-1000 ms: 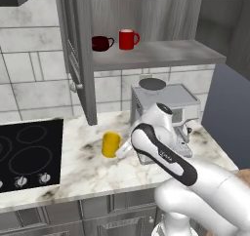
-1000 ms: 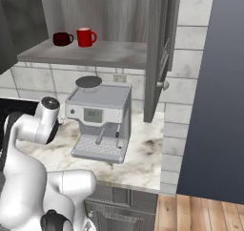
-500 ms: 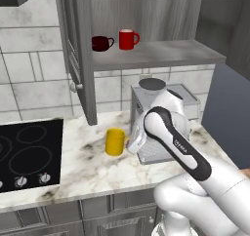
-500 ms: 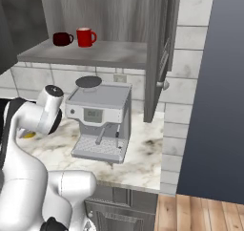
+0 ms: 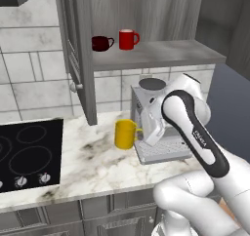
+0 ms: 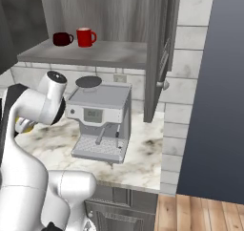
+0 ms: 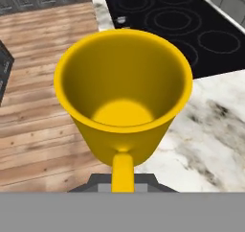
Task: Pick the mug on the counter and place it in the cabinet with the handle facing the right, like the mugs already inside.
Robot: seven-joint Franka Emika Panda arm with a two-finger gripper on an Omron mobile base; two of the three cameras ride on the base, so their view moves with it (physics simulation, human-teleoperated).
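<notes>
Closest to my hand camera is the mug [image 7: 123,94], bright yellow, its open mouth facing the lens so I look straight down into its bowl, and its handle [image 7: 122,171] points back toward me at the bottom of that view. In the left base view the same mug [image 5: 125,134] hangs just above the counter [image 5: 93,167], near the front left corner of the espresso machine [image 5: 163,147], with my gripper [image 5: 145,132] pressed up against its right side, where the loop sits. My fingertips are clamped on the loop, one on either side of it. From the right base view a sliver of yellow [image 6: 24,125] peeks out behind my forearm, low at the left, over the marble. To the left of the mug lies the black cooktop [image 5: 27,152], set into the veined white slab. Above and behind, the cabinet [image 5: 156,54] stands with its door [image 5: 78,54] swung open toward the left, the round knob [image 5: 74,87] at its lower edge. On the shelf inside, toward the left end, sit the dark maroon mug [image 5: 101,43] and the red mug [image 5: 127,39] side by side, each with its loop turned to the right.
</notes>
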